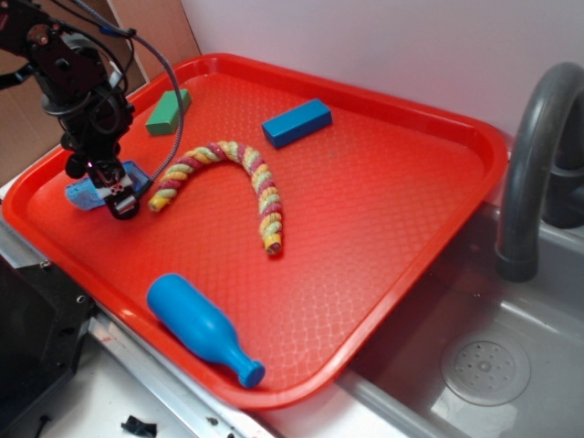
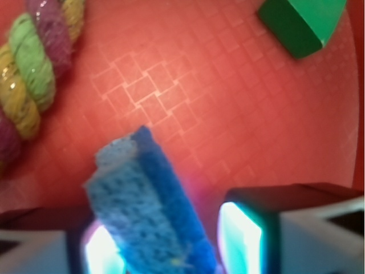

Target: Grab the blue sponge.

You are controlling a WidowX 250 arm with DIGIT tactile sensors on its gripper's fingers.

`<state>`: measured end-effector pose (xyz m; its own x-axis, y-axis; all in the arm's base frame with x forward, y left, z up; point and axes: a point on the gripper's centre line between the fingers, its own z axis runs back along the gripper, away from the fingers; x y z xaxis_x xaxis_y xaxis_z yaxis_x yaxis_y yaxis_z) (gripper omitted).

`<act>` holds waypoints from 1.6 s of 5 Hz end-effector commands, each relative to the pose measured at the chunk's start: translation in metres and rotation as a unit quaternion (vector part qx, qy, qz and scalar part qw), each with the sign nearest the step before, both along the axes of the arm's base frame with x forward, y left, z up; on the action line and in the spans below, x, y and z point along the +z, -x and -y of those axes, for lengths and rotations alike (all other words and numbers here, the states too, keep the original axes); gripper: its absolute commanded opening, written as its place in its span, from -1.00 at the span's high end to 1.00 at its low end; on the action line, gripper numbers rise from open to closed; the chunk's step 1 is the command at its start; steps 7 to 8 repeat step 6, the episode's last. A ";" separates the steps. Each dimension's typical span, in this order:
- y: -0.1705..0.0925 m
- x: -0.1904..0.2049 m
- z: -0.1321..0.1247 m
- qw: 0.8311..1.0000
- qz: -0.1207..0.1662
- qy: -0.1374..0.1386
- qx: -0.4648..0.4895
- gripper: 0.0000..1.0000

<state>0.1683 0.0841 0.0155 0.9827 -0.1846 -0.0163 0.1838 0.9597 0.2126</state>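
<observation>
exterior: looks down at my red tray (image 1: pixel 383 228) from high front.
wrist: close above tray (image 2: pixel 228 114), sharing its left corner.

wrist cam is pretty blurry but the blue sponge (image 2: pixel 151 214) sits tilted between the two fingers of the gripper (image 2: pixel 171 240), pressed against the left pad (image 2: pixel 102 251), with a small gap to the right one. Up-left of the sponge is a twisted rope toy (image 2: pixel 34 85); far up-right a green block (image 2: pixel 302 23), all on the red tray (image 2: pixel 217 103)
</observation>
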 end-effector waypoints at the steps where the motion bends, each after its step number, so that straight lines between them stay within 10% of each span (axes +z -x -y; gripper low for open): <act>1: -0.004 0.041 0.013 0.997 -0.025 -0.025 0.068 1.00; 2: -0.012 0.091 0.037 0.987 -0.002 -0.021 0.158 1.00; 4: -0.018 0.176 0.092 0.977 0.042 0.097 0.187 1.00; 8: -0.020 0.177 0.083 0.976 0.041 0.115 0.181 1.00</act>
